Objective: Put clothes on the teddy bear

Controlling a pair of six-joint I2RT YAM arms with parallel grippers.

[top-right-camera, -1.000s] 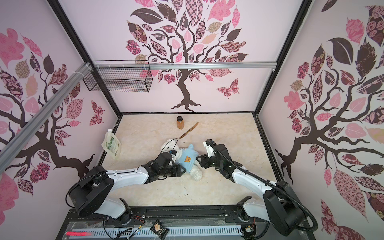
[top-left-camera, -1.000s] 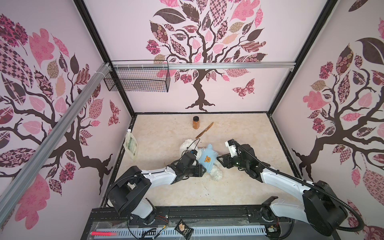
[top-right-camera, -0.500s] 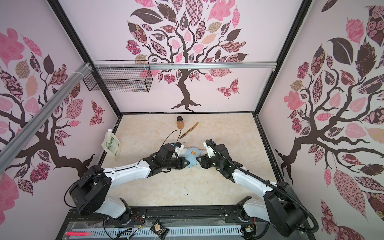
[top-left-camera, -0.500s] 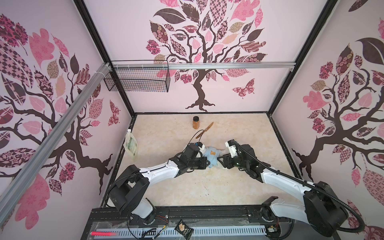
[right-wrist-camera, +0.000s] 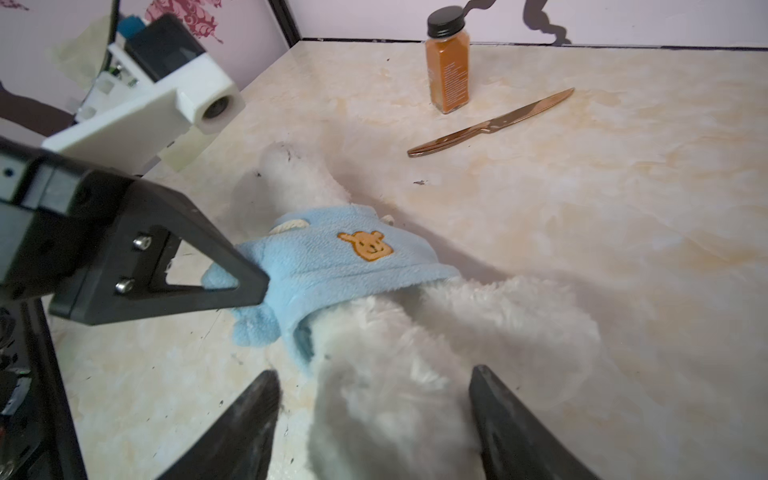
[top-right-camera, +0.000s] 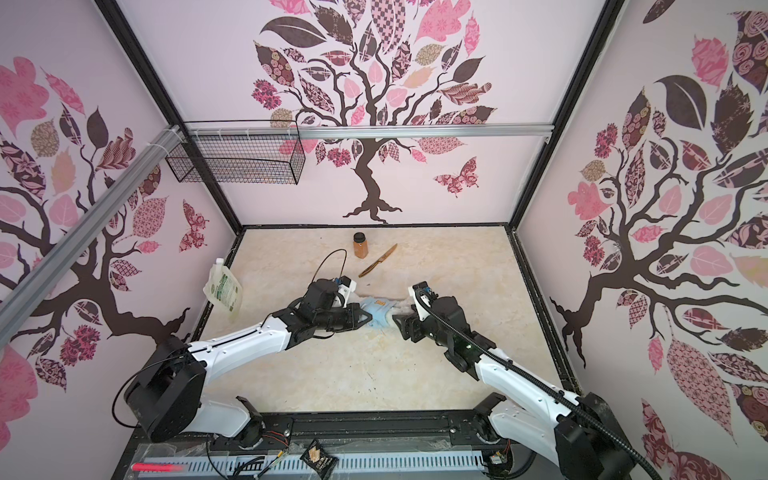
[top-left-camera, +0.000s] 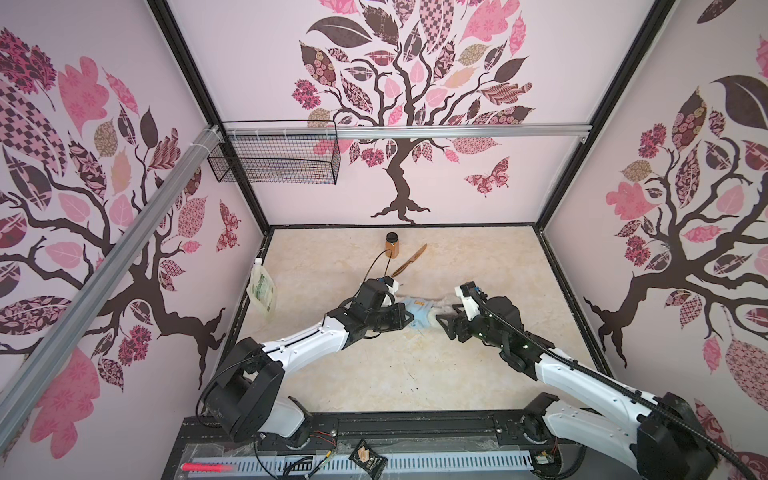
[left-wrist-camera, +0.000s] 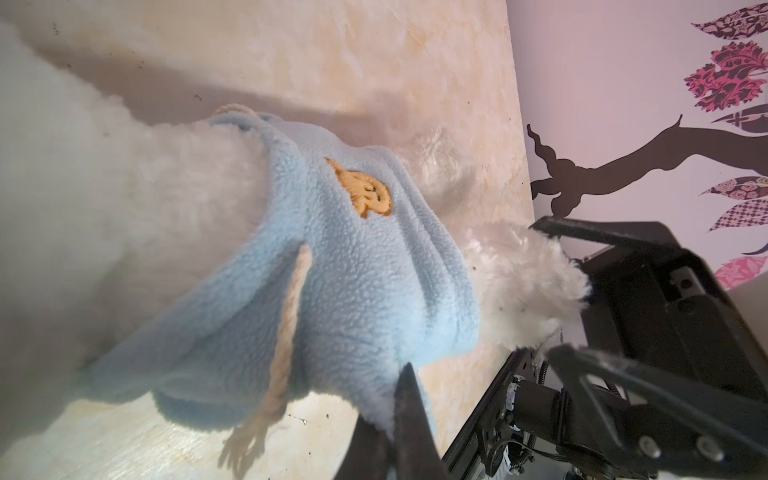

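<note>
Change over the last second: the teddy bear [right-wrist-camera: 457, 332], which lay slantwise with its shirt spread broad, is now drawn out crosswise between the two arms. It sits mid-surface [right-wrist-camera: 602, 216], just in front of the knife [right-wrist-camera: 490, 122] and the spice jar [right-wrist-camera: 448, 66]

Left end effector [top-left-camera: 407, 319]: has closed, tips pinched tight on an edge of the light blue shirt [right-wrist-camera: 332, 257]

Right end effector [right-wrist-camera: 374, 370]: jaws have spread wide and straddle a white furry limb at the bear's lower end. A gap shows on one side, so it looks released, not held

Meaning: the shirt is round the torso, print up. My judgement is that the left is tugging cloth into place while the right lets go to re-grip. Far along, not confirmed finished

Hard to see: the head is probably behind the left wrist, and the top views blur fur into the pale surface. I cannot tell whether both arms are through the sleeves
</note>
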